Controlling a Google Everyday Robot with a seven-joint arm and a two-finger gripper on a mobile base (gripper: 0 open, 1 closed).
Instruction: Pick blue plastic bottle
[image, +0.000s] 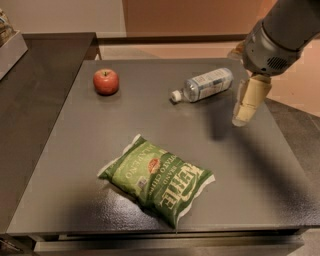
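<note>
The blue plastic bottle (206, 83) lies on its side at the back of the dark grey table (75, 150), its white cap pointing left and toward the front. My gripper (242, 118) hangs from the grey arm (280, 35) at the right. It is above the table, just right of the bottle's base and a little nearer the front, and does not touch the bottle. It holds nothing.
A red apple (106, 81) sits at the back left of the table. A green chip bag (157, 178) lies near the front centre. A dark counter (30, 100) adjoins the table on the left, with a light tray edge (9, 47) on it.
</note>
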